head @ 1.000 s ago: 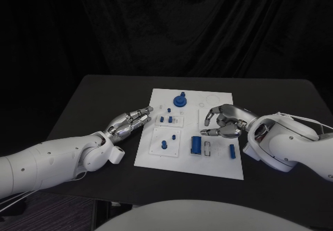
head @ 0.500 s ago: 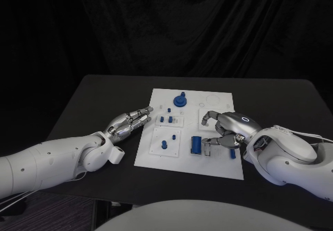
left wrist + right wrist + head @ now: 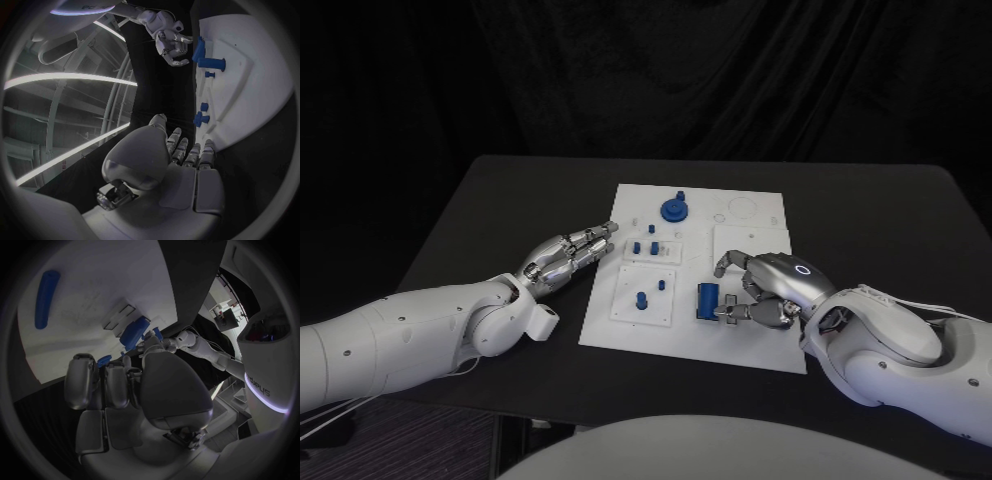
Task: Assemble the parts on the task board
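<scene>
The white task board (image 3: 747,225) lies mid-table with blue parts on it. A round knob (image 3: 675,210) stands at its far side, small pegs (image 3: 646,245) sit in the middle, and a peg piece (image 3: 642,298) lies nearer. My right hand (image 3: 769,288) hovers over the board's near right part with its fingers bent down. Its fingertips are beside a blue cylinder (image 3: 708,300), and I see nothing held. The right wrist view shows that cylinder (image 3: 134,332) and a blue bar (image 3: 47,297). My left hand (image 3: 570,255) hovers at the board's left edge, fingers straight and empty.
The black table (image 3: 502,200) has bare room on the left, on the right and behind the board. White slotted blocks (image 3: 733,305) sit on the board by the cylinder. In the left wrist view, the right hand (image 3: 169,35) hangs above the board (image 3: 262,75).
My right hand has moved toward the board's near edge and turned down, now covering the blue bar. The left hand has not moved.
</scene>
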Robot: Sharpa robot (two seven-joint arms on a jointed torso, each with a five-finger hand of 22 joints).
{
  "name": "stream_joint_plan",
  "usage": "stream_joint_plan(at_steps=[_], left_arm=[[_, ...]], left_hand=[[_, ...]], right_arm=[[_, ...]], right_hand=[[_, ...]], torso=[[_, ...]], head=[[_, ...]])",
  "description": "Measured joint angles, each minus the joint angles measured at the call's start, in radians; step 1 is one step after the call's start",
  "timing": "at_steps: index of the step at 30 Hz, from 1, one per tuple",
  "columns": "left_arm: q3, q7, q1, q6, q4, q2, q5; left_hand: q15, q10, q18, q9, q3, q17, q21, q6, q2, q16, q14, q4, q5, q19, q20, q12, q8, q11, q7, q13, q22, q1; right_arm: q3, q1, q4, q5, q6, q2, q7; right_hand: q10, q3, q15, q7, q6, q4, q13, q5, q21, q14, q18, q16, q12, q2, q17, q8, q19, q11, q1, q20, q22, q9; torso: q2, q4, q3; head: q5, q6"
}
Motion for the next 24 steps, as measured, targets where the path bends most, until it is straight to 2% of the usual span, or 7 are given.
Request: stream_joint_plan(at_steps=[2, 7, 12, 14, 16, 21, 24], left_arm=[[0.0, 0.0, 0.0, 0.0, 0.0, 0.0, 0.0], [0.0, 0.0, 0.0, 0.001, 0.0, -0.001, 0.0], [0.0, 0.0, 0.0, 0.001, 0.0, -0.001, 0.0], [0.0, 0.0, 0.0, 0.002, 0.0, 0.0, 0.0], [0.0, 0.0, 0.0, 0.002, -0.001, 0.0, 0.0], [0.0, 0.001, -0.001, 0.004, -0.002, 0.0, 0.0], [0.0, 0.001, -0.001, 0.006, -0.003, 0.001, 0.0]], left_hand=[[0.0, 0.0, 0.0, 0.0, 0.0, 0.0, 0.0, 0.0, 0.0, 0.0, 0.0, 0.0, 0.0, 0.0, 0.0, 0.0, 0.0, 0.0, 0.0, 0.0, 0.0, 0.0], [0.0, 0.0, 0.0, 0.0, 0.0, -0.001, 0.0, 0.0, 0.0, 0.0, 0.0, 0.0, 0.0, 0.0, 0.0, 0.0, 0.0, 0.0, 0.0, 0.0, 0.0, 0.0], [0.004, 0.0, 0.0, 0.0, 0.0, -0.001, 0.0, 0.002, 0.0, 0.0, 0.004, 0.0, 0.0, 0.0, 0.0, 0.0, 0.0, 0.0, 0.002, 0.0, 0.0, 0.0], [0.004, 0.0, 0.0, 0.0, 0.0, -0.001, 0.0, 0.004, 0.0, 0.0, 0.004, 0.0, 0.0, 0.0, 0.0, 0.0, 0.0, 0.0, 0.004, 0.0, 0.0, 0.0], [0.004, 0.0, 0.0, 0.0, 0.0, -0.001, 0.0, 0.004, 0.0, 0.0, 0.004, 0.0, 0.0, 0.0, 0.0, 0.0, 0.0, 0.0, 0.004, 0.0, 0.0, 0.0], [0.004, 0.0, 0.0, 0.0, 0.0, -0.001, 0.0, 0.004, 0.0, 0.0, 0.004, 0.0, 0.0, 0.0, 0.0, 0.0, 0.0, 0.0, 0.004, 0.0, 0.0, 0.0], [0.004, 0.0, 0.0, 0.0, 0.0, 0.0, 0.0, 0.004, 0.0, 0.0, 0.004, 0.0, 0.0, 0.0, 0.0, 0.0, 0.0, 0.0, 0.004, 0.0, 0.0, 0.0]], right_arm=[[0.0, -0.008, -0.003, -0.004, -0.001, 0.004, -0.004], [0.0, -0.019, -0.007, -0.022, -0.001, 0.011, -0.027], [0.0, -0.025, -0.007, -0.059, 0.003, 0.018, -0.071], [0.0, -0.026, -0.007, -0.071, 0.005, 0.02, -0.087], [0.0, -0.027, -0.006, -0.083, 0.01, 0.022, -0.106], [0.0, -0.028, -0.005, -0.104, 0.022, 0.029, -0.136], [0.0, -0.029, -0.005, -0.113, 0.03, 0.037, -0.15]], right_hand=[[0.0, -0.003, 0.0, 0.0, 0.0, 0.003, 0.0, -0.015, 0.0, 0.0, 0.0, 0.0, 0.0, -0.002, -0.003, 0.0, 0.0, 0.0, -0.017, 0.0, 0.0, -0.012], [0.0, 0.019, 0.0, 0.007, -0.007, 0.012, 0.0, -0.071, -0.015, 0.0, 0.0, -0.011, 0.0, -0.059, -0.02, -0.004, 0.0, 0.0, -0.094, 0.0, 0.0, -0.06], [0.0, 0.012, 0.0, 0.011, -0.044, 0.017, 0.0, -0.124, -0.032, 0.0, 0.0, -0.021, 0.0, -0.149, -0.036, -0.011, 0.0, 0.0, -0.162, 0.0, 0.0, -0.097], [-0.001, -0.008, 0.0, 0.016, -0.053, 0.018, 0.0, -0.144, -0.038, 0.0, 0.0, -0.023, 0.0, -0.174, -0.042, -0.011, 0.0, 0.001, -0.183, 0.0, 0.0, -0.105], [-0.004, -0.018, 0.0, 0.014, -0.058, 0.018, 0.0, -0.151, -0.04, 0.0, 0.0, -0.027, 0.0, -0.186, -0.046, -0.011, 0.0, 0.004, -0.195, 0.0, 0.0, -0.112], [0.0, -0.018, 0.0, 0.018, -0.061, 0.018, 0.0, -0.151, -0.044, 0.0, 0.0, -0.027, 0.0, -0.19, -0.048, -0.011, 0.0, 0.007, -0.199, 0.0, 0.0, -0.117], [0.0, 0.006, 0.004, 0.018, -0.061, 0.017, 0.0, -0.118, -0.044, -0.004, 0.0, -0.027, 0.0, -0.167, -0.051, -0.011, -0.001, 0.007, -0.176, 0.006, 0.0, -0.126]], torso=[[0.0, -0.0001, 0.0], [0.0, 0.0, 0.0], [0.0, -0.0001, 0.0], [0.0, -0.0001, 0.0], [0.0, -0.0001, 0.0], [0.0, -0.0001, 0.0], [0.0, -0.0001, 0.0]], head=[[-0.002, 0.0], [-0.002, 0.0], [-0.003, 0.0], [-0.004, 0.0], [-0.004, 0.0], [-0.005, 0.0], [-0.005, 0.0]])
